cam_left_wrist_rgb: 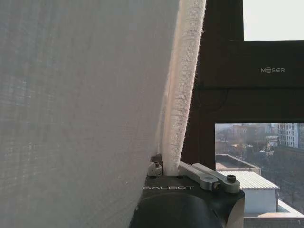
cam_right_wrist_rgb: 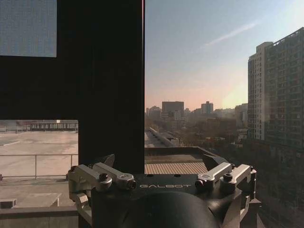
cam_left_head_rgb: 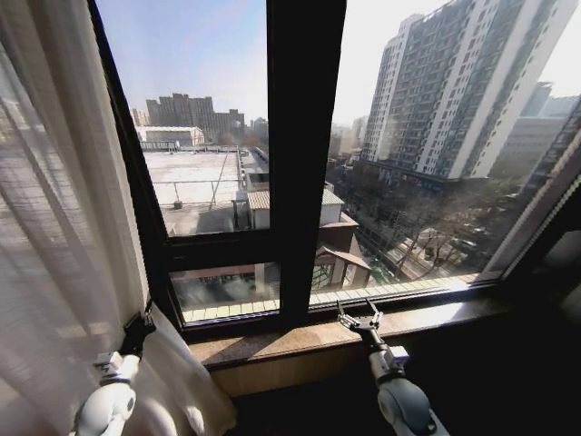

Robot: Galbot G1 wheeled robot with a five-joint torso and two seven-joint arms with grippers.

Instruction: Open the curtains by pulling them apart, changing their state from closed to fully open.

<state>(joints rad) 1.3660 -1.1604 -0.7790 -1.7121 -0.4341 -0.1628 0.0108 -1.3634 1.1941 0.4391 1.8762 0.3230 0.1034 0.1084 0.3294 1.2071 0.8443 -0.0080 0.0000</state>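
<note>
Curtains (cam_left_head_rgb: 54, 227) pinched by left claw (cam_left_head_rgb: 142, 324), right claw (cam_left_head_rgb: 360, 318) spread

Curtain (cam_left_head_rgb: 54, 227): sheer white cloth, matt, open weave visible at close range (cam_left_wrist_rgb: 85, 95); hemmed edge thicker, coarsely ribbed, slightly fuzzy. Left gripper (cam_left_wrist_rgb: 164, 166): bare silvery metal fingers, satin finish, on a smooth black housing, semi-gloss. Right gripper (cam_right_wrist_rgb: 164, 176): same brushed metal links with dark screw heads, same black housing. Window frame (cam_left_head_rgb: 304, 136): dark, matt, smooth. Sill (cam_left_head_rgb: 300, 341): brown, polished, stone-like, reflects daylight.
</note>
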